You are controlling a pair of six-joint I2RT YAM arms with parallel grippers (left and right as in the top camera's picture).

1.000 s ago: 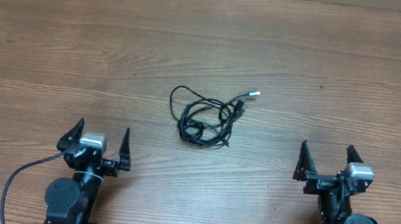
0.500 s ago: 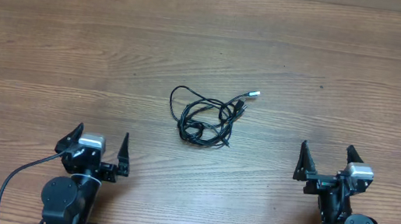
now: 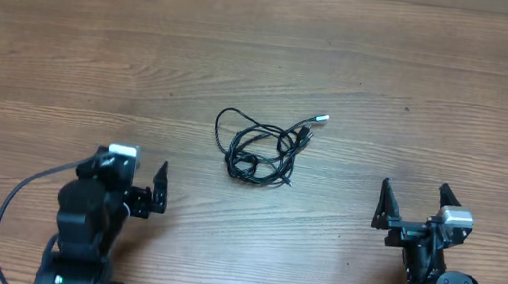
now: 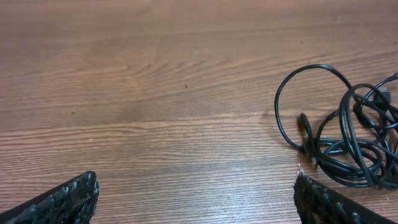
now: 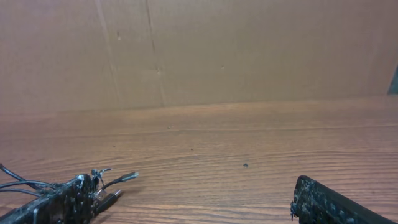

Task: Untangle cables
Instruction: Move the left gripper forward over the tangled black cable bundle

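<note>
The cables [image 3: 258, 149] lie in one loose black tangle on the wooden table [image 3: 423, 76], with a silvery plug tip [image 3: 323, 120] sticking out to the upper right. My left gripper [image 3: 129, 168] is open, below and left of the tangle, and touches nothing. In the left wrist view the cables [image 4: 348, 134] lie ahead on the right, just beyond the right finger of my left gripper [image 4: 196, 176]. My right gripper [image 3: 415, 190] is open and empty, below and right of the tangle. From the right wrist, my right gripper [image 5: 191, 180] shows the silvery plug [image 5: 127, 177] by its left finger [image 5: 59, 202].
Bare wood surrounds the tangle on all sides. A brown board wall [image 5: 199, 50] rises at the far edge of the table. Thick black arm wires [image 3: 8, 227] loop near the left arm's base at the front edge.
The left arm has tipped forward, so its wrist now looks down at the table near the tangle. The right arm and the cables have not moved.
</note>
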